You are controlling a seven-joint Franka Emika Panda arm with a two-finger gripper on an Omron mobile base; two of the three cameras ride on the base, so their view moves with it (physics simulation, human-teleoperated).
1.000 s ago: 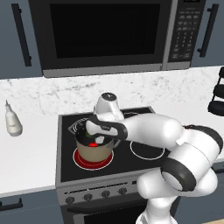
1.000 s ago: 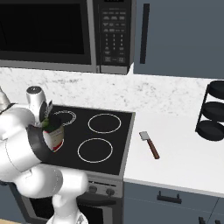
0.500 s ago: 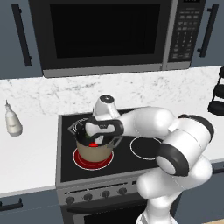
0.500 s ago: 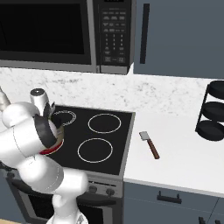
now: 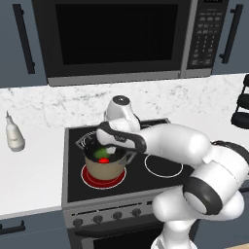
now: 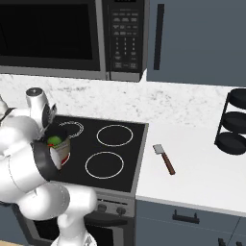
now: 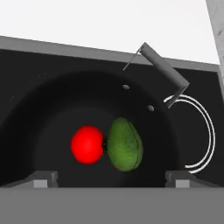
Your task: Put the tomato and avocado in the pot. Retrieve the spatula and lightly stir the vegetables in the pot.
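Avocado (image 7: 125, 144) just dropped beside tomato (image 7: 87, 145) in pot (image 7: 39, 100); gripper (image 7: 111, 178) now wide, empty. Spatula (image 6: 164, 159) nxt.

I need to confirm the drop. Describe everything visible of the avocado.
The avocado is a pebbly, matte green oval, whole but mottled. It lies on its side on the dark floor of the pot, right beside the tomato, the two apparently touching. Nothing grips it: the pincer hangs above it with its fingertips spread wide. From the left base view it peeks over the pot's rim under the hand.
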